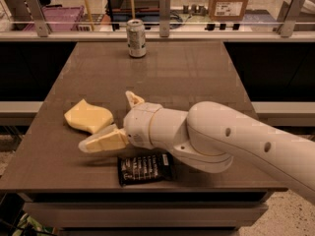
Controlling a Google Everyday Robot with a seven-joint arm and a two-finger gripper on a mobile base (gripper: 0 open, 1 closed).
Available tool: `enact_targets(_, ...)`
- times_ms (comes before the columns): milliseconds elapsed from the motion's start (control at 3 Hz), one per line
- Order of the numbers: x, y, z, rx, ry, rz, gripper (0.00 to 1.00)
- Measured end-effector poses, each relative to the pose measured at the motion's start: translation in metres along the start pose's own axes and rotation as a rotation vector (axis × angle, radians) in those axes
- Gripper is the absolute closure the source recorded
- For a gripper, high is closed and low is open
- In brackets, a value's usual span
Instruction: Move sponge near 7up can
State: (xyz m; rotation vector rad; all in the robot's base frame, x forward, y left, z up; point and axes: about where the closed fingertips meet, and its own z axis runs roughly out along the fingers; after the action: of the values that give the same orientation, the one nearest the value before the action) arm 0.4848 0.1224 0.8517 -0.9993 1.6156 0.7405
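**Camera view — my fingers are gaping wide at the sponge**

I am hovering my gripper low over the bench, in its front half and left of the middle. My two pale fingers are spreading far apart and are gripping nothing. One finger is pointing toward the left edge, and the other is pointing toward the far edge.

The sponge is lying flat near the left edge, closer to the front-left corner than to the far one. Its right end is sitting in the open angle between my fingers. My lower finger is crossing just in front of that end — whether it is touching the foam, I cannot tell.

The 7up can is standing upright at the far edge, a little left of centre and well apart from the sponge. A black wrapper is lying flat at the front edge, just under my wrist. My white arm is reaching in from the front-right corner.
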Motion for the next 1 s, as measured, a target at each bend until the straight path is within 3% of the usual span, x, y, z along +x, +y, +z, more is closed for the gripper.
enact_targets(1000, -0.004, 0.017, 0.026, 0.067, 0.038, -0.006, 0.00)
